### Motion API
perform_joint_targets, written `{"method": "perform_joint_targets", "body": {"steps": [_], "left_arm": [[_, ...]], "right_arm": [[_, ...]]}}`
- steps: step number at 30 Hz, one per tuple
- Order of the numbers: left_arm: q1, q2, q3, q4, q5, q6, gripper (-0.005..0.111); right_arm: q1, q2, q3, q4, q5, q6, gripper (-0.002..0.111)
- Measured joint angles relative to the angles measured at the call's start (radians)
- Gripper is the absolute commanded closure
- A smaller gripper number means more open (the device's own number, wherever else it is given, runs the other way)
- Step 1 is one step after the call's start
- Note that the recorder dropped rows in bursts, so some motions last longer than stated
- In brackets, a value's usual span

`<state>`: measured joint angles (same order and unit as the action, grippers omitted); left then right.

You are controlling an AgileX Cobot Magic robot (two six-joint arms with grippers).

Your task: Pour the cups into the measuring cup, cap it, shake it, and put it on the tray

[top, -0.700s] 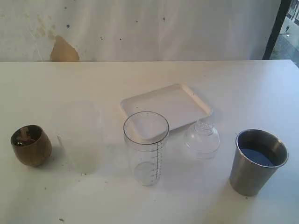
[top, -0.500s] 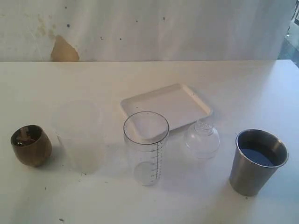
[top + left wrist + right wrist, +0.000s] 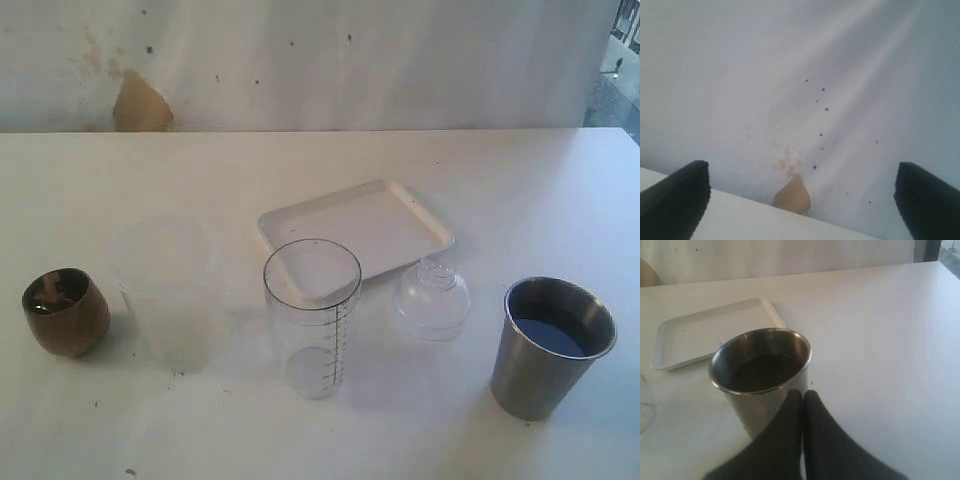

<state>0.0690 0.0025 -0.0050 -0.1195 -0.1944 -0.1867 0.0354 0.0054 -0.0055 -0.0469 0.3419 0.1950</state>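
The clear measuring cup (image 3: 312, 318) with its black scale stands upright at the table's middle. A brown wooden cup (image 3: 66, 311) sits at the far left and a steel tumbler (image 3: 550, 346) holding liquid at the right. Behind the measuring cup lies the white tray (image 3: 400, 230). Neither gripper shows in the exterior view. In the right wrist view my right gripper (image 3: 803, 396) is shut, fingers pressed together with nothing between them, just short of the steel tumbler (image 3: 760, 375); the tray (image 3: 695, 335) lies beyond. My left gripper (image 3: 802, 192) is open, facing the stained wall.
A frosted translucent cup (image 3: 170, 295) stands between the wooden cup and the measuring cup. A clear domed lid (image 3: 432, 298) rests in front of the tray's near corner. A brown stain (image 3: 138, 105) marks the back wall.
The table objects have not moved. The dark frame at the exterior view's upper right has slid out of sight and the wall stain has shifted slightly.
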Motion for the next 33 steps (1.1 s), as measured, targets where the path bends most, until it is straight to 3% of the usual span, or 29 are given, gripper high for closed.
{"method": "perform_joint_targets", "body": {"steps": [5, 10, 12, 26, 33], "left_arm": [[0.0, 0.119, 0.0, 0.086, -0.146, -0.063, 0.008], [0.0, 0.484, 0.0, 0.395, -0.286, -0.247, 0.009], [0.0, 0.586, 0.0, 0.435, -0.341, -0.257, 0.009], [0.0, 1.183, 0.0, 0.555, -0.681, -0.156, 0.009], [0.0, 1.416, -0.054, 0.618, -0.762, -0.148, 0.009]], "right_arm": [[0.0, 0.0, 0.0, 0.0, 0.0, 0.0, 0.108], [0.0, 0.0, 0.0, 0.0, 0.0, 0.0, 0.108], [0.0, 0.0, 0.0, 0.0, 0.0, 0.0, 0.108], [0.0, 0.0, 0.0, 0.0, 0.0, 0.002, 0.108], [0.0, 0.0, 0.0, 0.0, 0.0, 0.002, 0.108]]}}
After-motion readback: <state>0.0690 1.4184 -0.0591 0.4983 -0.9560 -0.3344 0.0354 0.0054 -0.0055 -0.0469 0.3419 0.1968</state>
